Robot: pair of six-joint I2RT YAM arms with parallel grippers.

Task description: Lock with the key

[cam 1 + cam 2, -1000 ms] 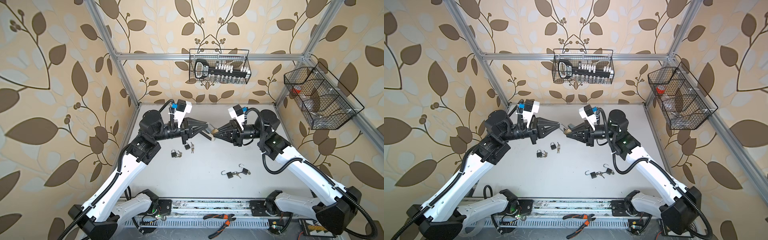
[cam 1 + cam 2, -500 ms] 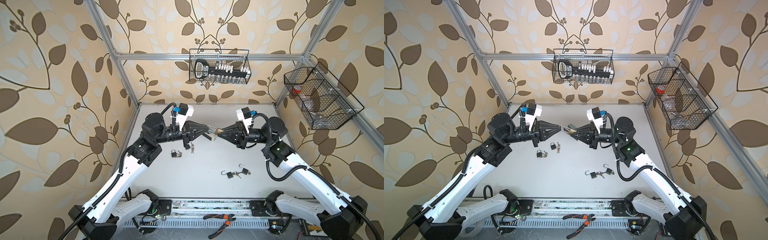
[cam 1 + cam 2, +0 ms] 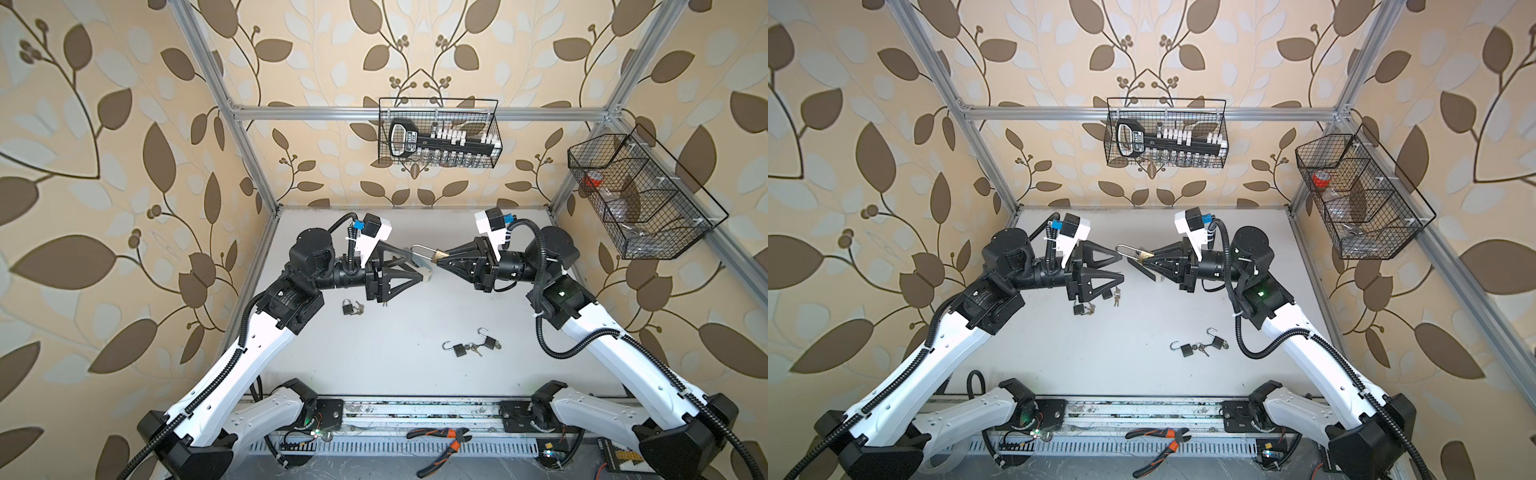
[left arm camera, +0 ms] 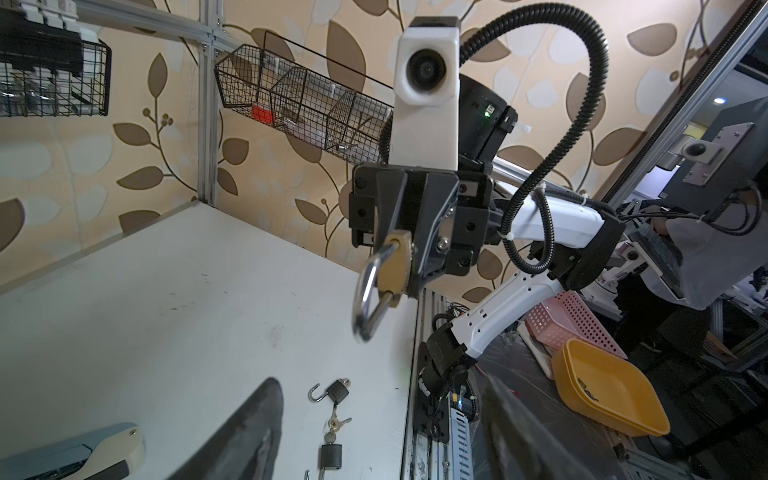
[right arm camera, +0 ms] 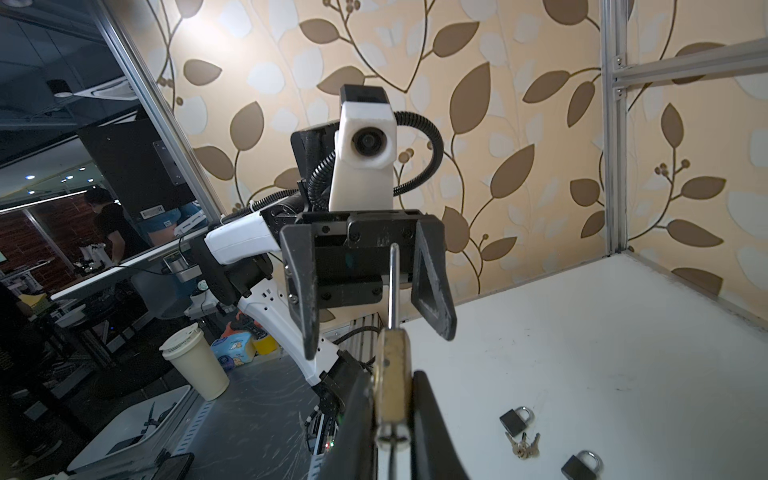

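brass padlock (image 3: 437,254) held in mid-air between the two arms, above the back half of the tabletop (image 3: 395,324).
the right gripper (image 3: 446,257) pinches the lock's brass body, and the steel shackle (image 5: 392,286) points at the left gripper (image 3: 413,264), whose jaws stand spread with the loop between them; in the right wrist view the shackle runs up the gap clear of both fingers. whether it is clicked home i cannot tell. on the tabletop a small dark padlock (image 3: 347,307) with keys lies near the left gripper, and two more dark padlocks (image 3: 459,350), hooks swung open, lie with keys nearer the front. orange-handled pliers (image 3: 440,446) rest by the front rail.
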